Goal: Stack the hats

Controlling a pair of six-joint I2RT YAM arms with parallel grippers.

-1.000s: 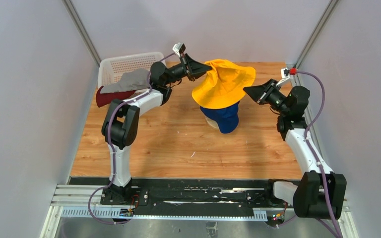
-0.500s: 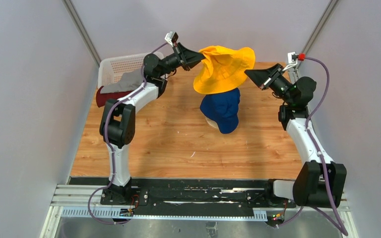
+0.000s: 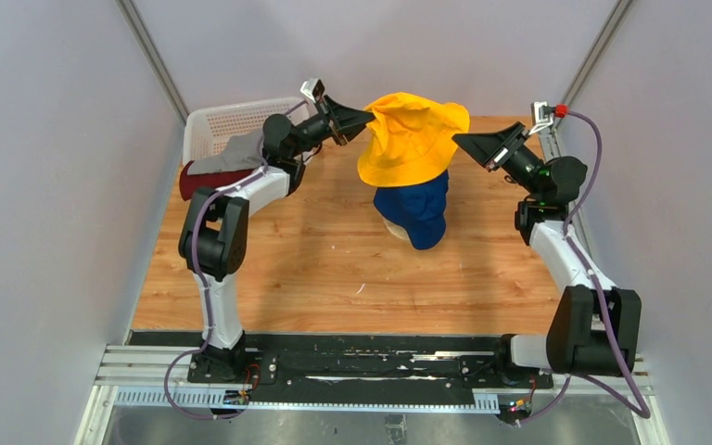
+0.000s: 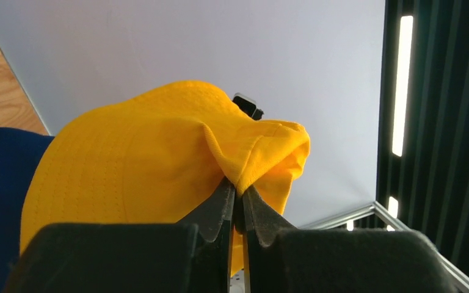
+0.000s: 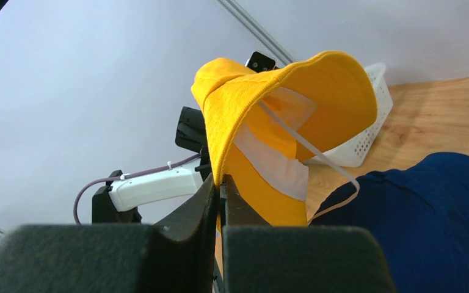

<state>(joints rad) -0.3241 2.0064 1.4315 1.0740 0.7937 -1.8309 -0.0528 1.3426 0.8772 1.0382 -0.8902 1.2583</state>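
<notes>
**Yellow hat (image 3: pixel 413 139) held over navy hat (image 3: pixel 415 211) by both grippers**

Wood-grain table (image 3: pixel 315 269) fills the overhead view, with two arms rising from its near edge and reaching toward the far middle. A white perforated basket (image 3: pixel 232 119) sits at the far left corner. A grey hat (image 3: pixel 236 153) is draped over the basket's near rim, and a red hat (image 3: pixel 206 181) lies just beneath it. No beige hat is visible.

At the far centre stands the navy hat, upright on something mostly hidden under it. The yellow hat hangs directly above, crown up. Its lower brim overlaps the navy crown in the overhead view, but the pictures do not show whether the two touch.

The left gripper (image 3: pixel 367 116) pinches a fold of the yellow brim on the left side, its jaws pressed together on the fabric. The right gripper (image 3: pixel 457 141) pinches the opposite brim edge, its jaws closed tight on the cloth. The right wrist view looks up into the open underside, with the navy hat just below.

The step in hand appears to be setting the yellow hat onto the navy one. The next move likely calls for both arms to lower together and keep the brim spread so the crown slides over the navy crown. Both grippers would then let go.
</notes>
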